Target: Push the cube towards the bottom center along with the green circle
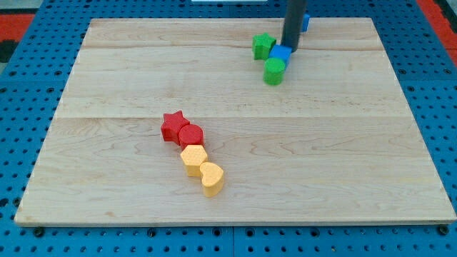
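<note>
A blue cube [280, 53] sits near the view's top, right of centre, on the wooden board [343, 157]. A green circle [274, 71] touches its lower side. A green star [263, 46] sits just left of the cube. My tip [290, 48] rests against the cube's upper right side, on the far side from the green circle. Another blue block [305, 22] shows partly behind the rod at the board's top edge; its shape is hidden.
A red star [172, 125], a red circle [191, 135], a yellow hexagon-like block [193, 158] and a yellow heart [212, 178] form a chain left of centre. A blue pegboard [435, 93] surrounds the board.
</note>
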Controlling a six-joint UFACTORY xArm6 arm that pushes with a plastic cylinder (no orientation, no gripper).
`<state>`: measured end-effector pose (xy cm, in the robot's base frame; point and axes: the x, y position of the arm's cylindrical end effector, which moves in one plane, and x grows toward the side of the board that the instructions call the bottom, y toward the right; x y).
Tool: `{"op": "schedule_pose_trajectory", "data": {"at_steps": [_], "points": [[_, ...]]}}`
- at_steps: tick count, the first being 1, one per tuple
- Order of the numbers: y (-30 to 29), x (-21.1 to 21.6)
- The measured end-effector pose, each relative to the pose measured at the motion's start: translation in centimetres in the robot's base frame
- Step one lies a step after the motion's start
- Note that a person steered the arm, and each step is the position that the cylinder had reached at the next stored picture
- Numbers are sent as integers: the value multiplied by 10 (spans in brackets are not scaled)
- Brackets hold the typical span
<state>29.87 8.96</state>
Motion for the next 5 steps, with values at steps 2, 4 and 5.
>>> {"op": "schedule_pose_trajectory", "data": {"at_steps": [2, 4, 5], "points": [[-56, 59], [-38, 82], [-35, 107]]}}
